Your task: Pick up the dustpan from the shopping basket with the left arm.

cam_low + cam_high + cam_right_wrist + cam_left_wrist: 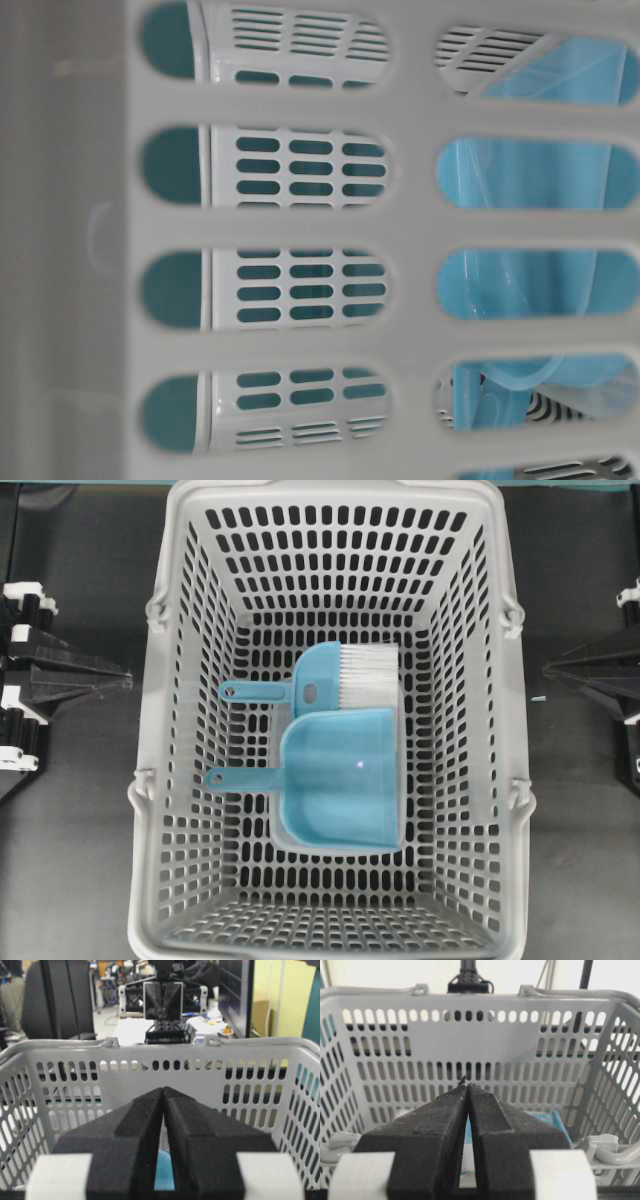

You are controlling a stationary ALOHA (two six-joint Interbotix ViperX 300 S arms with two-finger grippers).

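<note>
The light blue dustpan (340, 775) lies flat in the middle of the grey shopping basket (150, 730), its thin handle pointing left. My left gripper (128, 683) stays outside the basket's left wall, shut and holding nothing, level with the dustpan's far end. In the left wrist view the shut tips (467, 1085) face the basket wall (470, 1035), and a corner of the dustpan (547, 1122) shows past them. My right gripper (546, 668) is shut and bare outside the right wall. Its tips (163, 1089) point at the basket (150, 1050).
A blue hand brush (340, 675) with white bristles lies just beyond the dustpan, handle to the left. A clear plastic container (402, 780) sits under the dustpan. At table level the slotted basket wall (100, 250) fills the view, with light blue plastic (520, 280) behind it.
</note>
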